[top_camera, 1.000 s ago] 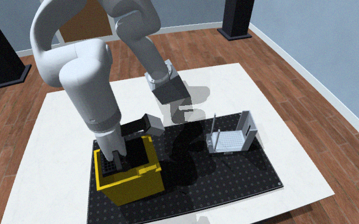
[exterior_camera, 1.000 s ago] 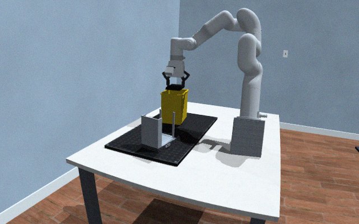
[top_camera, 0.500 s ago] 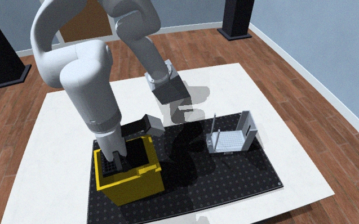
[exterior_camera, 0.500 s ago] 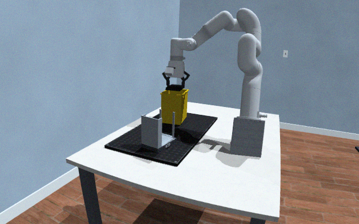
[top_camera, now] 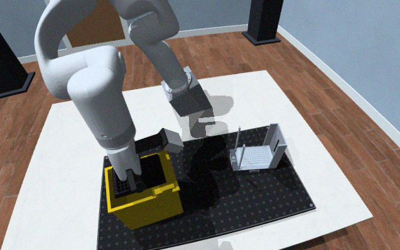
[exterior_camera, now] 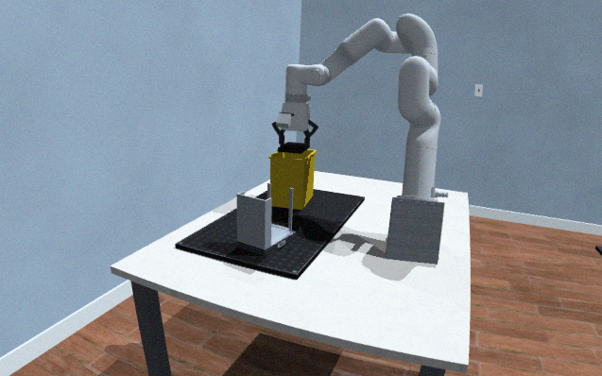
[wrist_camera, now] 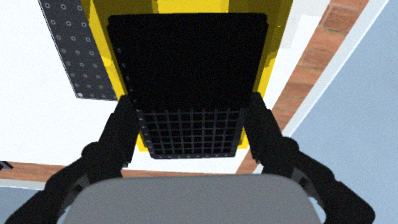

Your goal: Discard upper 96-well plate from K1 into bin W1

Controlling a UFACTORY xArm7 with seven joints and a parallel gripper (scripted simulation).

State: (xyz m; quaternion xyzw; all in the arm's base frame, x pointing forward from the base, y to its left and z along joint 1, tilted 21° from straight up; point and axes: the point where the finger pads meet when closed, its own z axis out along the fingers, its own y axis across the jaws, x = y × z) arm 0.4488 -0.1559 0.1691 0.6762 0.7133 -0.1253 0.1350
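A: Top view first. Where is the plate, taking the yellow bin W1 (top_camera: 147, 204) as the mark?

B: The dark 96-well plate (top_camera: 120, 185) sits over the bin's mouth, toward its left rim, clamped by the gripper (top_camera: 132, 182). The fingers stand wide because the plate fills the gap between them.

A: And rack K1?

B: Rack K1 (top_camera: 276, 142) is well to the right of the bin on the same black perforated mat (top_camera: 260, 195), with the white lower plate (top_camera: 254, 157) lying in it between two thin posts and the back wall.

A: Exterior view?

B: The gripper (exterior_camera: 293, 142) hangs straight above the bin (exterior_camera: 292, 181), and the dark plate (exterior_camera: 293, 147) is level with the rim or just over it. The rack (exterior_camera: 252, 222) stands nearer the camera than the bin, both on the mat (exterior_camera: 326, 222) on the white table (exterior_camera: 345, 302). The arm's grey pedestal (exterior_camera: 432, 255) is to the right of the bin.

A: Wrist view?

B: The black fingers press on the plate's two long sides. The plate (wrist_camera: 190, 90) covers most of the bin's opening; yellow shows on either side and beyond its far edge.
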